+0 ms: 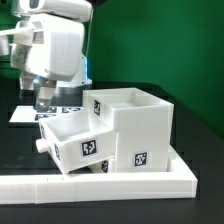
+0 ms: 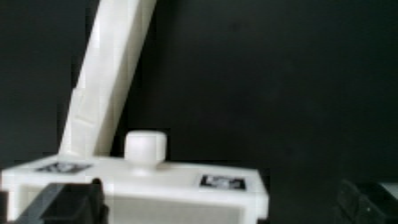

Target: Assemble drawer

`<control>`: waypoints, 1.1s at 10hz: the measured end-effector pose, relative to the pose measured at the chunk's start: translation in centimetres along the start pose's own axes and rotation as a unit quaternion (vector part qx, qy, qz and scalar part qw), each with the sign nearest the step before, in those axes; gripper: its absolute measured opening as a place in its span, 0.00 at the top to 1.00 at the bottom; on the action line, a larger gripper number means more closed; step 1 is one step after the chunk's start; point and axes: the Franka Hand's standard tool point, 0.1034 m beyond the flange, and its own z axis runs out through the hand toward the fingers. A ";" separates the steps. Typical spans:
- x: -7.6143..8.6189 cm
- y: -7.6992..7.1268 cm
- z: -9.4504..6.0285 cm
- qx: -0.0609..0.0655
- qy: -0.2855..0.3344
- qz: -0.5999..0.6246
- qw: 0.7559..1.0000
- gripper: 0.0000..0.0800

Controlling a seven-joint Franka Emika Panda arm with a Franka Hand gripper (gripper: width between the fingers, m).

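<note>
The white box shell (image 1: 135, 125) stands on the black table against the low white rail (image 1: 100, 185). The smaller white tray (image 1: 72, 140) sticks out from the shell toward the exterior view's left, slightly tilted, with its knob (image 1: 40, 147) at the outer end. How deep it sits in the shell I cannot tell. My gripper (image 1: 45, 101) hangs just above the tray's knob end. In the wrist view the tray's knobbed face (image 2: 151, 185) and knob (image 2: 143, 145) lie below my open gripper (image 2: 214, 205). One dark finger (image 2: 63, 205) overlaps the tray's edge; the other stands apart from it.
The low white rail also runs as a long slanted bar in the wrist view (image 2: 116, 70). The marker board (image 1: 28, 113) lies on the table behind the gripper. The robot's white arm (image 1: 55, 40) fills the upper part of the exterior view's left.
</note>
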 end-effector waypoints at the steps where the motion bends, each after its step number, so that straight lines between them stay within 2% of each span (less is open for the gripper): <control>1: 0.2 0.1 0.0 -0.001 0.000 0.001 1.000 0.19; 4: 0.1 -0.1 0.3 0.002 0.001 -0.004 1.000 0.19; 5: 0.2 -0.3 1.2 0.010 0.004 -0.009 1.000 0.19; 7: 0.0 0.3 1.6 0.021 0.005 -0.027 0.999 0.19; 9: 0.1 0.4 2.0 0.025 0.006 -0.028 0.999 0.19; 11: -1.6 -0.9 2.2 0.043 0.039 -0.037 0.998 0.19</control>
